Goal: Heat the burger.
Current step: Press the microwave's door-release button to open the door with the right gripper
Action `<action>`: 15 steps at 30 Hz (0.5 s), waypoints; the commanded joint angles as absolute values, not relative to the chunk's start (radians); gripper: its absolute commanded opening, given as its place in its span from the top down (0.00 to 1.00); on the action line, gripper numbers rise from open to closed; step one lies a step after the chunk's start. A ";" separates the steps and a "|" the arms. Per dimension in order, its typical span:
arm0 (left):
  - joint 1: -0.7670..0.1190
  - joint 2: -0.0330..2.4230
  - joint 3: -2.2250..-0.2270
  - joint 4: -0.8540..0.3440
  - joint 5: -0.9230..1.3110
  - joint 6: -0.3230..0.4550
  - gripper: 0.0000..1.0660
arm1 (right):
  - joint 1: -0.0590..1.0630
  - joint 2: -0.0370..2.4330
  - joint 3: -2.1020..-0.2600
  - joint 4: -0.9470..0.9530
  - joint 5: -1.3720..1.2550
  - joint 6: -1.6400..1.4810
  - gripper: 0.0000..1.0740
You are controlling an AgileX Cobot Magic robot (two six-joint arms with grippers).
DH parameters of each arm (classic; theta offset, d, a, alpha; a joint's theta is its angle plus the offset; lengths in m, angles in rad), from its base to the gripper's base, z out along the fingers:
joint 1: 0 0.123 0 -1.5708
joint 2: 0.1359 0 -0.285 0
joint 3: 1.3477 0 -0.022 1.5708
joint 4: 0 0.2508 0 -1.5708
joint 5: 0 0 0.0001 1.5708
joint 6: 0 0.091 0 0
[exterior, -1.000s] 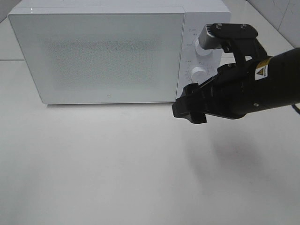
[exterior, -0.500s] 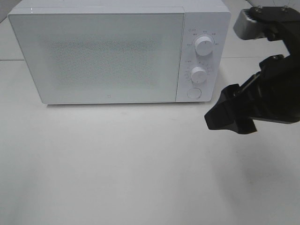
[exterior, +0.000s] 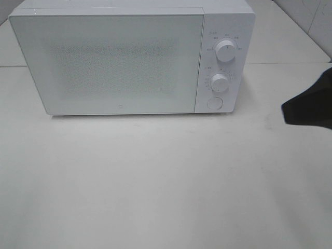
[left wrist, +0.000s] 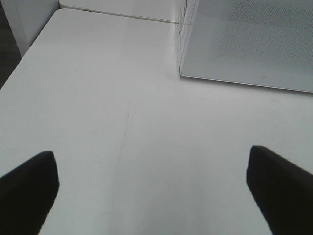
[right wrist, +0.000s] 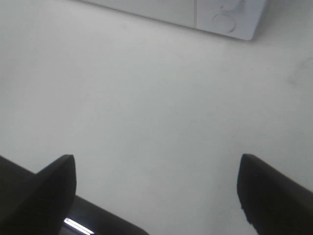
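Hanging over the near surface (exterior: pixel 155 187), left claw (left wrist: pixel 151 159) and right claw (right wrist: pixel 156 161) both gape wide, holding nothing. Farther back stands the white microwave (exterior: pixel 124 62), door shut; the burger cannot be seen in any view.

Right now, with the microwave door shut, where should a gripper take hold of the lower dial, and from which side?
Best bet: pinch the lower dial across its round rim, coming straight from the front. It is a short white cylinder standing out from the control panel, facing forward.
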State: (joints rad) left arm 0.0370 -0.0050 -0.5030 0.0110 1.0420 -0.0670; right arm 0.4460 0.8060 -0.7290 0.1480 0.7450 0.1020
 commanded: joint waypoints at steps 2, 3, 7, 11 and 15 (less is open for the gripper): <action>0.043 -0.029 -0.500 0.000 1.035 -0.071 0.06 | 0.308 0.683 -0.732 0.137 0.812 0.039 0.24; 0.043 -0.029 -0.500 0.000 1.035 -0.071 0.06 | 0.308 0.683 -0.732 0.137 0.812 0.039 0.24; 0.043 -0.029 -0.500 0.000 1.035 -0.071 0.06 | 0.234 0.579 -0.732 0.137 0.836 0.037 0.24; 0.043 -0.029 -0.500 0.000 1.035 -0.071 0.06 | 0.139 0.448 -0.732 0.127 0.882 0.037 0.25; 0.043 -0.029 -0.500 0.000 1.035 -0.071 0.06 | 0.090 0.376 -0.731 0.091 0.923 0.045 0.25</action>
State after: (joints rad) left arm 0.0370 -0.0050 -0.5030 0.0110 1.0420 -0.0670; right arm 0.1020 0.3840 -0.7300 0.1050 0.9090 0.0560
